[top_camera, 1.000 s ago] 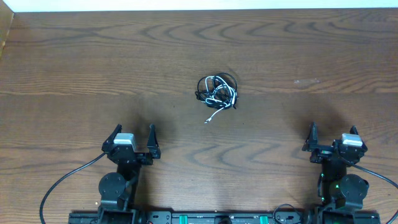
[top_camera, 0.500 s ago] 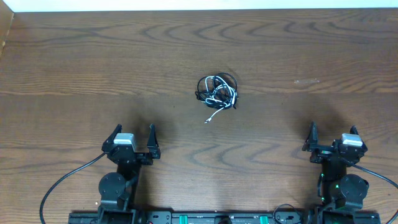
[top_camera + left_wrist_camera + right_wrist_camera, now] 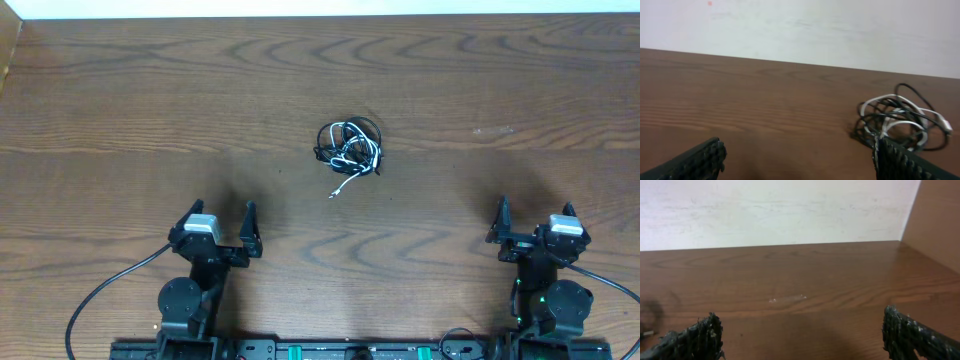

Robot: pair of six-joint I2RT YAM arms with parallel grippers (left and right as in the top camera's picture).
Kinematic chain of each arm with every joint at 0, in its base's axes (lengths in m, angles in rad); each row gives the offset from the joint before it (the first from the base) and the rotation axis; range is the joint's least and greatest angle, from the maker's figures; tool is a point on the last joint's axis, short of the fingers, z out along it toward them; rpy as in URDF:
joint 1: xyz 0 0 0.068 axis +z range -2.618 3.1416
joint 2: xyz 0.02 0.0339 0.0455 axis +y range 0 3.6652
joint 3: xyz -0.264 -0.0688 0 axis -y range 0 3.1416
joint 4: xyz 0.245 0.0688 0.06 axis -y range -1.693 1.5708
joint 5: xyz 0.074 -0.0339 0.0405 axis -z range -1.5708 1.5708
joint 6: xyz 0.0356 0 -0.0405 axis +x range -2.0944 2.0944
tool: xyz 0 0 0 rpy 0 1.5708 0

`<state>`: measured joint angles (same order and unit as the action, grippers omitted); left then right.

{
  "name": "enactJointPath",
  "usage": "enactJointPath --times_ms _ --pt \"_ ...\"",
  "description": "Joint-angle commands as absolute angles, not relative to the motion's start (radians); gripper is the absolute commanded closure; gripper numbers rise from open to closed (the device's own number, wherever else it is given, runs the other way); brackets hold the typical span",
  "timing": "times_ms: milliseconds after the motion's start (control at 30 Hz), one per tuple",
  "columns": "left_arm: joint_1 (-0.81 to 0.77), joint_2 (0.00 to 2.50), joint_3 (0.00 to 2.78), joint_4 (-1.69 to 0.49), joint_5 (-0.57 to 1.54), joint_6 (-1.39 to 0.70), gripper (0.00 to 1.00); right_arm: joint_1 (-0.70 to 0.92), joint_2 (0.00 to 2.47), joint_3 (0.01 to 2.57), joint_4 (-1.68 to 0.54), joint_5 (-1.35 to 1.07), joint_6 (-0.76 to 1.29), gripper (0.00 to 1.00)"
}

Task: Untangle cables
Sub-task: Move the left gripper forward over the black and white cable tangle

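Locate the left gripper (image 3: 222, 212) at the near left of the table (image 3: 150, 100). Its two ribbed black fingers (image 3: 700, 157) stand wide apart over bare wood and grip nothing. Locate the right gripper (image 3: 537, 212) at the near right. Its fingers are also spread wide and hold nothing. Both grippers point toward the far side.

A thick black arm cable (image 3: 100, 295) curves away from the left gripper down to the near edge. A second arm cable (image 3: 612, 286) runs off to the right from the right gripper.

Find the cables (image 3: 349, 148) farther out, near the centre of the table and well apart from both grippers. They lie in one compact knot of black and white loops resting on the wood. One white end (image 3: 340, 190) trails out of the knot toward the near side. In the left wrist view the knot sits to the right, partly behind the right-hand fingertip.

The table surface is dark brown wood with a strong wavy grain. A small pale mark (image 3: 787, 299) shows on it ahead of the right gripper.

Beyond the far edge stands a plain pale wall (image 3: 790, 25). A brown wooden side panel (image 3: 935, 215) rises at the far right.
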<state>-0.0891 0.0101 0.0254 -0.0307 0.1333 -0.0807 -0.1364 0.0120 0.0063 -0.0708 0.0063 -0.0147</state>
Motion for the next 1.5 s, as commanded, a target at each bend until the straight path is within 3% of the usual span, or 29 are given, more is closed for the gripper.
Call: enactJointPath --times_ms 0,333,1000,1467 --pt "-0.093 0.004 0.053 -0.062 0.258 -0.101 0.05 -0.143 0.012 0.005 -0.075 0.001 -0.012 0.01" --pt "-0.093 0.035 0.154 -0.073 0.353 -0.287 0.05 -0.143 0.013 0.005 -0.075 0.001 -0.012 0.01" --pt "-0.093 0.588 0.568 -0.184 0.625 -0.290 0.05 -0.143 0.013 0.005 -0.075 0.001 -0.012 0.01" --pt "-0.093 0.645 0.623 -0.228 0.671 -0.290 0.05 -0.143 0.013 0.005 -0.076 0.001 -0.012 0.01"
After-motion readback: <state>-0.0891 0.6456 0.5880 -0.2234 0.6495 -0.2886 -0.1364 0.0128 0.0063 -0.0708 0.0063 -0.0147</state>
